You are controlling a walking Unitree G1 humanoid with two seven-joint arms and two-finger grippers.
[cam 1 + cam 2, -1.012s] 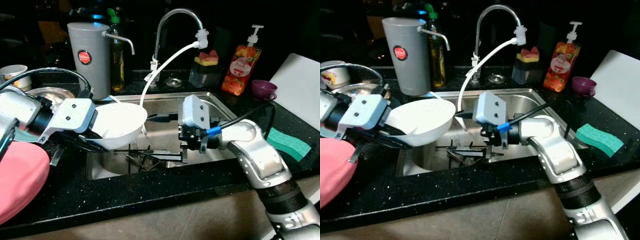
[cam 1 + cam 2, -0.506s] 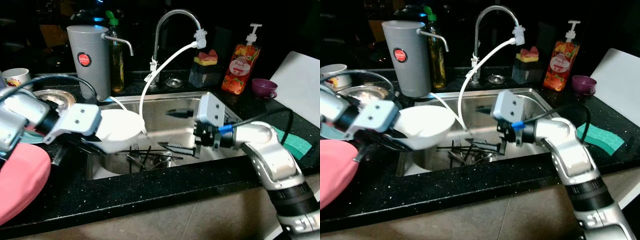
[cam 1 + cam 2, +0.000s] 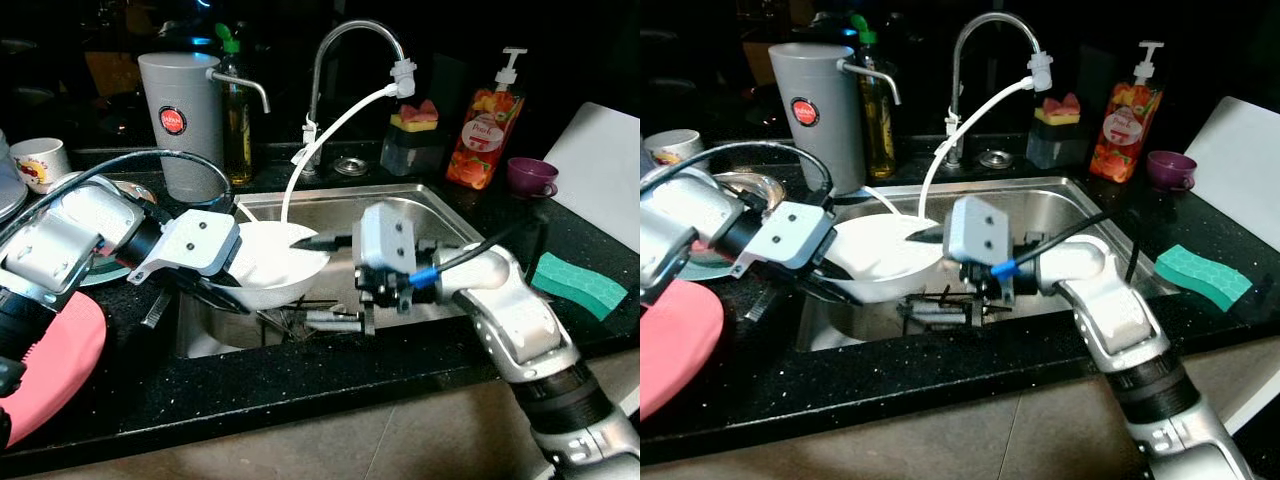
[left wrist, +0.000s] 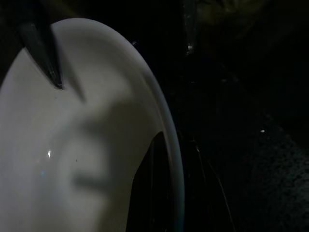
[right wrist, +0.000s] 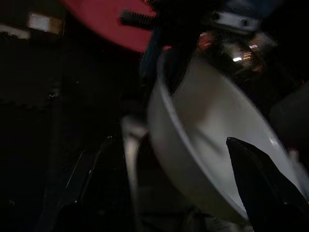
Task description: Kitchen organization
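From the head views, we see our left hand (image 3: 262, 282) clamped on the near rim of a wide white glazed bowl (image 3: 280, 262), holding it over the left part of the stainless steel sink (image 3: 400, 205) set in the black speckled bench (image 3: 300, 375). Our right hand (image 3: 335, 281) reaches in from the right, its fingers spread with one over the bowl's far rim and one below, not closed on anything.

In the left wrist view, one dark finger (image 4: 41, 48) lies inside the bowl (image 4: 82, 145) and the other under its rim, so the wall is pinched.

In the right wrist view, the bowl (image 5: 203, 145) hangs tilted, close ahead.

We judge it rigid, breakable, fairly light and slippery when wet; the rim is the place to pinch.
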